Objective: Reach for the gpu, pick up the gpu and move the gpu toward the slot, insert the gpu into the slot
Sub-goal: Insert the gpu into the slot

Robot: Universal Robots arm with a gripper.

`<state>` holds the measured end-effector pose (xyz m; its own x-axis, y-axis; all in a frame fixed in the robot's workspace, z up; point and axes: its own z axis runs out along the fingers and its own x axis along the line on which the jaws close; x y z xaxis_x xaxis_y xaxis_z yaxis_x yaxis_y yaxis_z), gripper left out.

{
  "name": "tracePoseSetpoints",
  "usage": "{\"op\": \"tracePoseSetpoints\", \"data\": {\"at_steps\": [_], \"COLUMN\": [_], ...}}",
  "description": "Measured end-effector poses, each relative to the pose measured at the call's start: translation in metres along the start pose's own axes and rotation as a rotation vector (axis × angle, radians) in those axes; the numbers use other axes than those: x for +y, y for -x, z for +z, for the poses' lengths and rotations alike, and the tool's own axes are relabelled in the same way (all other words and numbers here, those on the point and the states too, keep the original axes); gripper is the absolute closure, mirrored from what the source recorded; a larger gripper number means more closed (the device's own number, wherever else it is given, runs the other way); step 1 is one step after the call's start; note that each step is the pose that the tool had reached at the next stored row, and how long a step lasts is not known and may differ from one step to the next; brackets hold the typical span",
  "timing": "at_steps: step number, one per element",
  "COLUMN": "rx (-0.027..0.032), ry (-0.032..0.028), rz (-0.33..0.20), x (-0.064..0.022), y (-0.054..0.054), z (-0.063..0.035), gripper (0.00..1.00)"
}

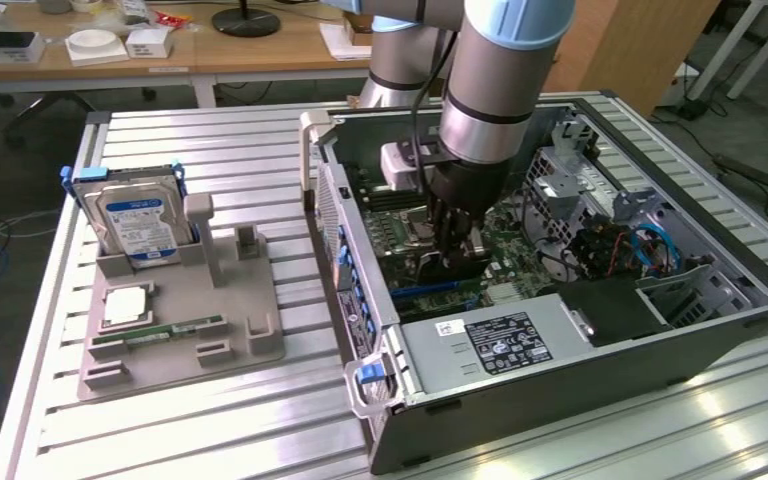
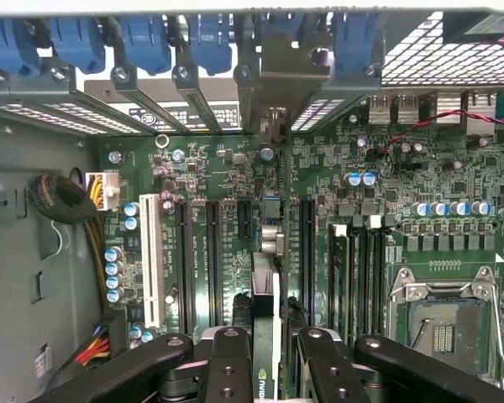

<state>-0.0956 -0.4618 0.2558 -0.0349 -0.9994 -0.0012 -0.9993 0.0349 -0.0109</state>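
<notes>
Start at the exterior view's left: on the slatted metal desk (image 1: pixel 224 420) you have a grey holder tray (image 1: pixel 177 320). A blue-labelled hard drive (image 1: pixel 137 220) stands upright in its far end, and a small green memory stick (image 1: pixel 171 330) lies flat nearer the front, with a pale square chip (image 1: pixel 127 305) just beside it.

Move toward the middle and you reach the open computer case (image 1: pixel 558 300), lying on its side with the motherboard (image 2: pixel 227 185) exposed. The arm (image 1: pixel 498 90) comes down into the case from above, and the hand (image 1: pixel 454 245) sits low over the board.

In the wrist view your hand (image 2: pixel 265 353) is clamped on the gpu (image 2: pixel 266 294): the black fingers (image 2: pixel 227 361) press either side of the thin card, which you see edge-on, standing upright and running away toward the row of rear bracket openings. Its silver end bracket (image 2: pixel 273 126) is up against that rear wall, between the blue latches (image 2: pixel 143 42). The card stands among the long dark expansion slots, right of the white slot (image 2: pixel 151 260); whether it is fully seated you cannot tell.

Further right on the board lies the processor socket (image 2: pixel 449 323), and at the exterior view's right the power supply (image 1: pixel 498 345) sits at the case's near corner.
</notes>
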Motion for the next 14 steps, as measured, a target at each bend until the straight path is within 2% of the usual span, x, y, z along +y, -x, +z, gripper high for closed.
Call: {"op": "tracePoseSetpoints", "data": {"at_steps": [14], "rx": [0.0003], "ry": [0.0011], "rz": [0.0], "x": [0.0009], "y": [-0.0001], "z": [0.0051], "gripper": [0.74]}}
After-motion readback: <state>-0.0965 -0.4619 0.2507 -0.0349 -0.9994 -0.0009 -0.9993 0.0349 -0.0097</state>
